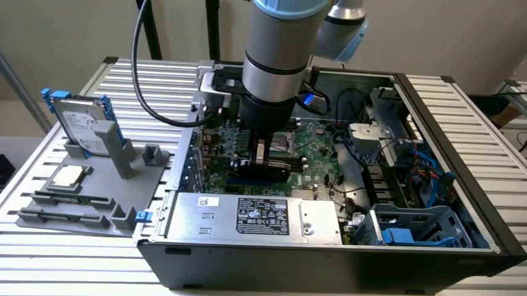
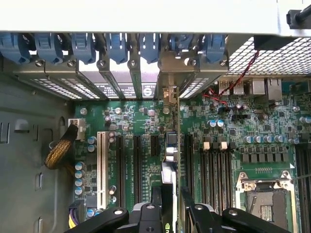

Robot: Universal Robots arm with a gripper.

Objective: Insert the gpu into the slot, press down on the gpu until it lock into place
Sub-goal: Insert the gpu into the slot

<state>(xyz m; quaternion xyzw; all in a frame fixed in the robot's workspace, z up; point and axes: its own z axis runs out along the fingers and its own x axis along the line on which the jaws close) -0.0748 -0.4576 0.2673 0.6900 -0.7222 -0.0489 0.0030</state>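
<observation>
table: slatted table | on it: computer case; grey parts tray

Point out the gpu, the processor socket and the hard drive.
gpu (image 2: 168, 177): wrist view, the edge facing the camera.
processor socket (image 2: 266, 203): wrist view, its middle.
hard drive (image 1: 76, 117): exterior view, its labelled face.

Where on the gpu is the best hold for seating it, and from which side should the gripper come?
The upper long edge, about mid-length, approached from straight above. The gpu stands on edge over the motherboard, thin and tall, so jaws across its two flat faces leave the lower edge free. The gripper appears to grip it that way.
</observation>
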